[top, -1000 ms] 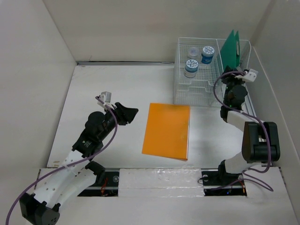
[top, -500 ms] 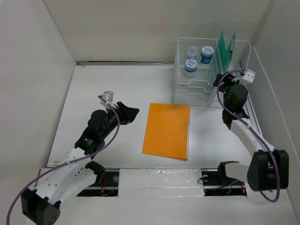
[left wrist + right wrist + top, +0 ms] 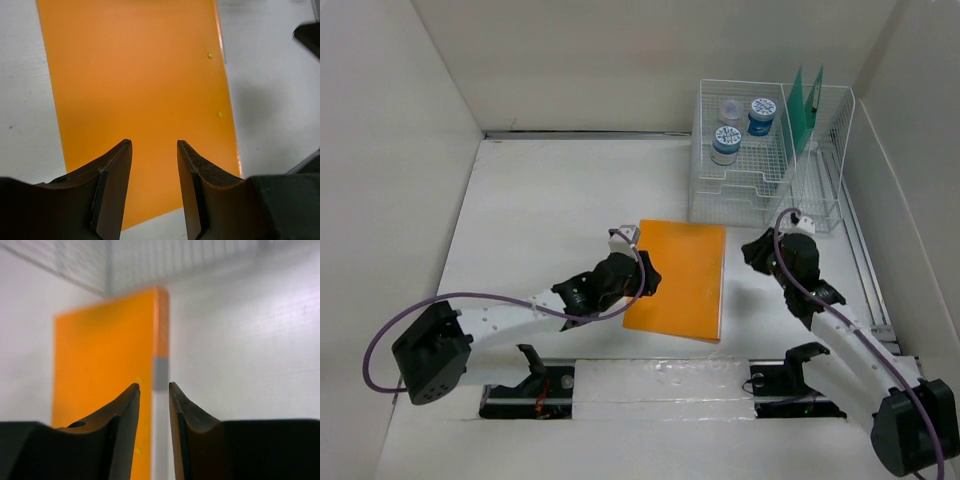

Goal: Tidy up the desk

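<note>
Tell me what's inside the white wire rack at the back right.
The wire rack holds three small lidded jars on the left and green folders upright on the right. Lids hide the jars' contents.

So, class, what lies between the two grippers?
The orange folder, flat on the desk, between left gripper and right gripper; the top view shows it.
</note>
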Controlling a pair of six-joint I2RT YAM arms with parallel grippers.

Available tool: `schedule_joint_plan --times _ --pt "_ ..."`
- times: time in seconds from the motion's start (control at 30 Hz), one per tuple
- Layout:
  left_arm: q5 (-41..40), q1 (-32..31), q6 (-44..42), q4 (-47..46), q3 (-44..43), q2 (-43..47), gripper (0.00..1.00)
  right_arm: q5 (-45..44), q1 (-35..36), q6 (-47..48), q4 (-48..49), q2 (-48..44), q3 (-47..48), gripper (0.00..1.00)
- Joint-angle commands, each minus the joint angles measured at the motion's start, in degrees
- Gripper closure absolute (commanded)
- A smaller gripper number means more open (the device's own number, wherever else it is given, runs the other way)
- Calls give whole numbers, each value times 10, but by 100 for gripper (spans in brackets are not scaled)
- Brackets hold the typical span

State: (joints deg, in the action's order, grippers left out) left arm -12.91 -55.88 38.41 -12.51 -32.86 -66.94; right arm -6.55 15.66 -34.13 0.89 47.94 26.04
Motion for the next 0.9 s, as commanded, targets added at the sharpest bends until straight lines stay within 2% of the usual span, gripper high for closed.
schedule_joint_plan --times 0.0,0.03,0.07,0.1,0.17,0.33,0.53,0.87 --pt "-57 -1 18 -33 2 -10 63 78 0 -45 -49 13 -62 64" --pt "-56 -1 21 -38 12 -12 63 93 -5 -46 -28 21 -76 60" --pt "-57 -1 23 -44 17 -17 63 130 -5 -52 -15 49 -89 52" --pt "-56 -1 24 -46 20 -20 63 141 -5 -55 27 64 -100 51" --pt "-49 10 25 -49 27 -24 63 158 -5 -57 51 107 -102 49" --pt "-13 49 20 -76 55 -35 63 196 -5 -66 128 159 -117 46" --pt "81 142 21 -156 109 -70 63 207 17 -76 193 202 -127 41" --pt "126 147 30 -189 112 -143 64 245 42 -106 342 307 -147 40"
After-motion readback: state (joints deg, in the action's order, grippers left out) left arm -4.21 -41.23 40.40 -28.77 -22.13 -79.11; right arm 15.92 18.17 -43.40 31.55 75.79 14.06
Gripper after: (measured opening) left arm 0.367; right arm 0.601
